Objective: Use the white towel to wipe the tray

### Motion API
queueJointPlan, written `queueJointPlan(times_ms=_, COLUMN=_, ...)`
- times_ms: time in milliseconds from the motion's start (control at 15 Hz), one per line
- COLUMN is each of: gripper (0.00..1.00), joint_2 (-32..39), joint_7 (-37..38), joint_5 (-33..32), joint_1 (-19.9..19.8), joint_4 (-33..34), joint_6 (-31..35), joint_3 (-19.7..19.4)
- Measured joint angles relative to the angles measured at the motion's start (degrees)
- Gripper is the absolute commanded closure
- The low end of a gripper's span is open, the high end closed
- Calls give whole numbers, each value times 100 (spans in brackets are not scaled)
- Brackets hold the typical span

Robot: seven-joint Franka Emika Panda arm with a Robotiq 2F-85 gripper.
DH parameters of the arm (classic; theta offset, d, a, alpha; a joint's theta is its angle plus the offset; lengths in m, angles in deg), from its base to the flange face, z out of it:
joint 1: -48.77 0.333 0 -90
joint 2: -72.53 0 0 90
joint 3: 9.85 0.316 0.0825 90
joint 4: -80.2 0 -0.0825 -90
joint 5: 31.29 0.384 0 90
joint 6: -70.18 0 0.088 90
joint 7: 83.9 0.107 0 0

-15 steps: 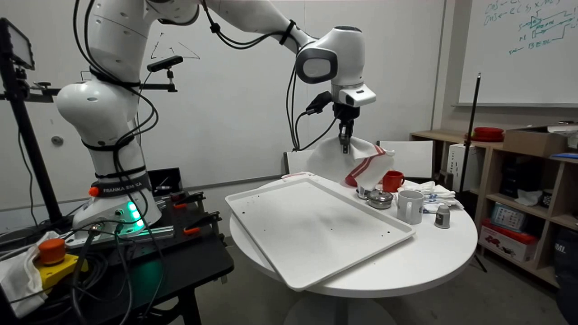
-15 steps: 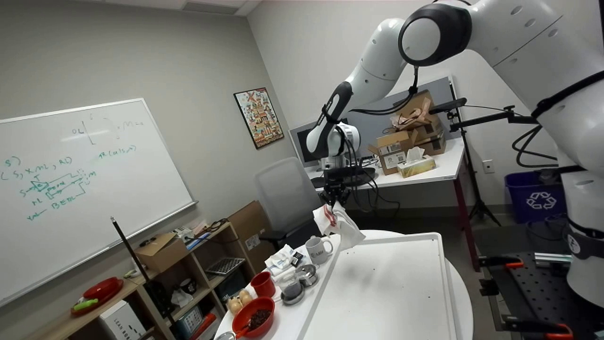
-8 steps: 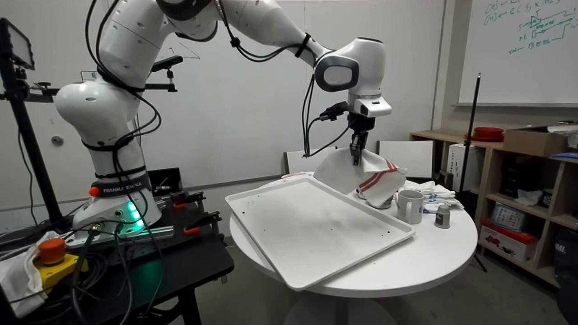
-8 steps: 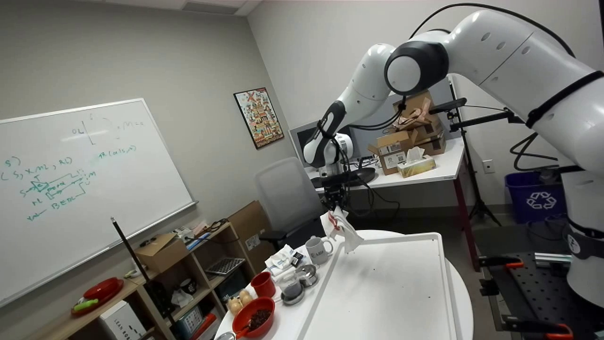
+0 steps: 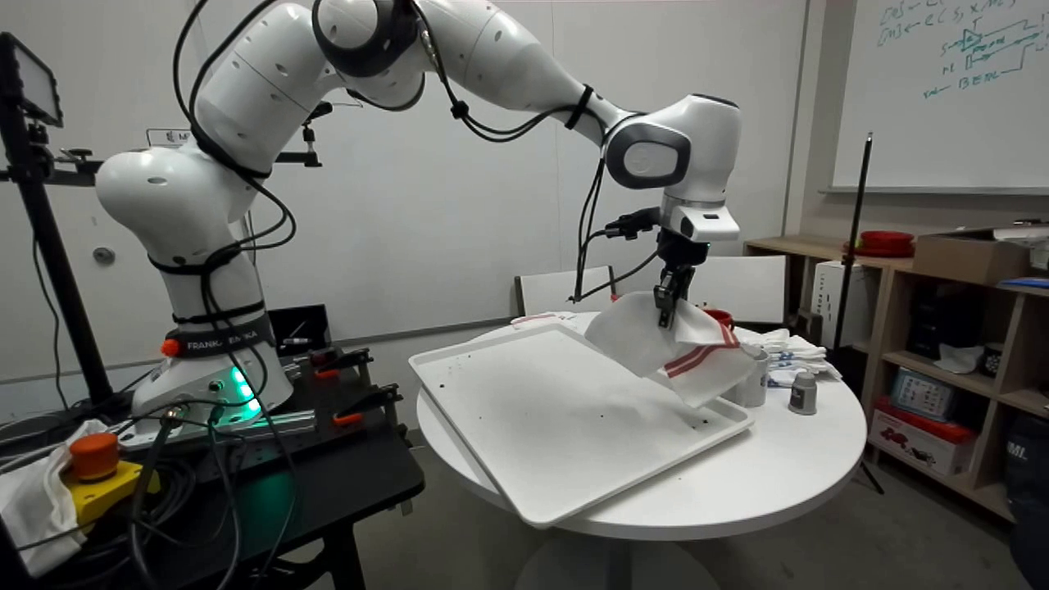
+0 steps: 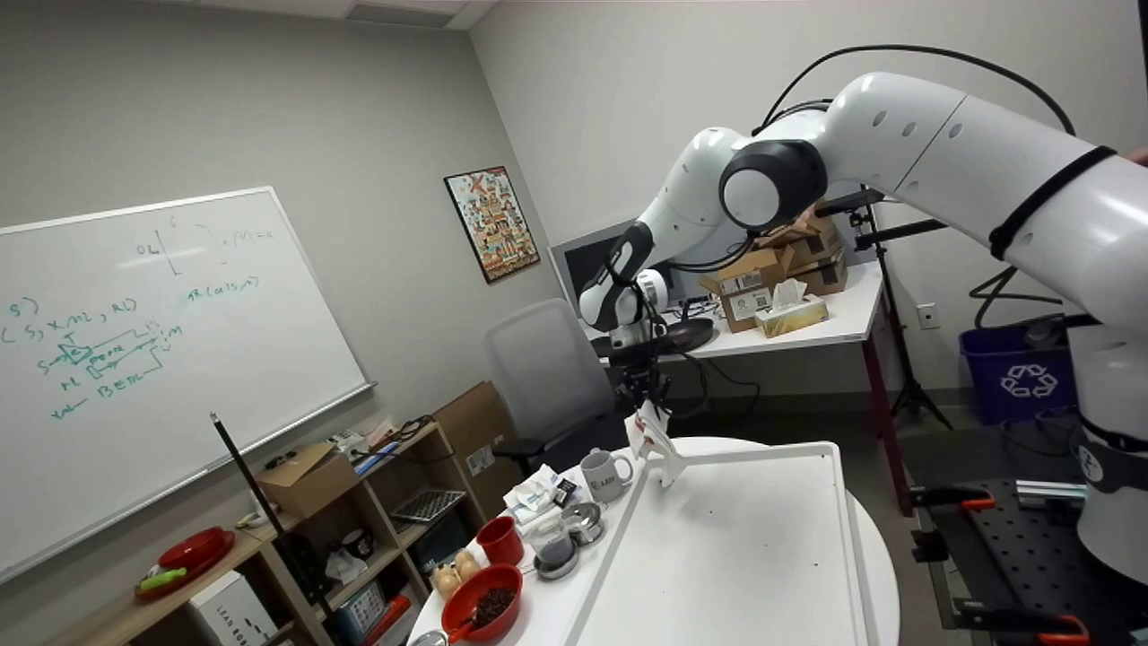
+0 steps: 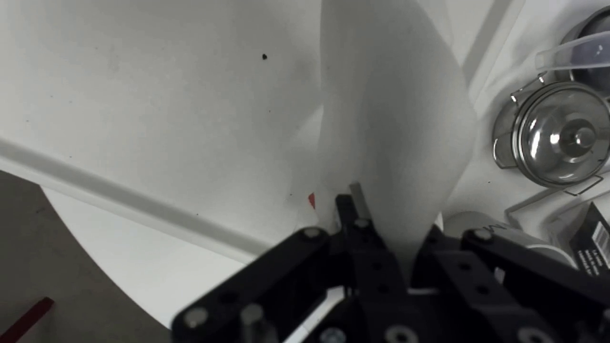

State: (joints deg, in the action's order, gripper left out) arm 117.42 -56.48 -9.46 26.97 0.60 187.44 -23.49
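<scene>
The white towel with red stripes hangs from my gripper (image 5: 665, 315), and the towel shows in both exterior views (image 5: 631, 336) (image 6: 656, 441). The gripper is shut on the towel, its fingers pinching a bunched fold. In the wrist view, the towel (image 7: 400, 109) drapes between the fingers (image 7: 393, 214) and hides part of the right one. The large white tray (image 5: 541, 418) lies on the round table with a few dark specks on it. It also shows in an exterior view (image 6: 762, 547) and the wrist view (image 7: 167, 109). The towel's lower edge hangs over one tray corner; contact is unclear.
A grey mug (image 6: 603, 475) stands close beside the towel and tray corner. A metal-lidded jar (image 7: 562, 133), a red cup (image 6: 500, 540), a red bowl (image 6: 484, 603) and folded cloths (image 5: 787, 354) line the tray's side. A small grey bottle (image 5: 803, 393) stands near the mug.
In an exterior view the arm has moved right and down with the towel. The towel now overlaps the tray's corner and partly covers the grey mug. The red cup shows again behind it.
</scene>
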Motion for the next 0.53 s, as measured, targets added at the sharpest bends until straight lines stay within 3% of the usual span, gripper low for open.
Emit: queueJointPlan(times_ms=533, gripper=97, joint_2=869, joint_7=383, joint_5=-6, joint_1=-306, joint_4=1082, joint_6=-548, joint_3=-1)
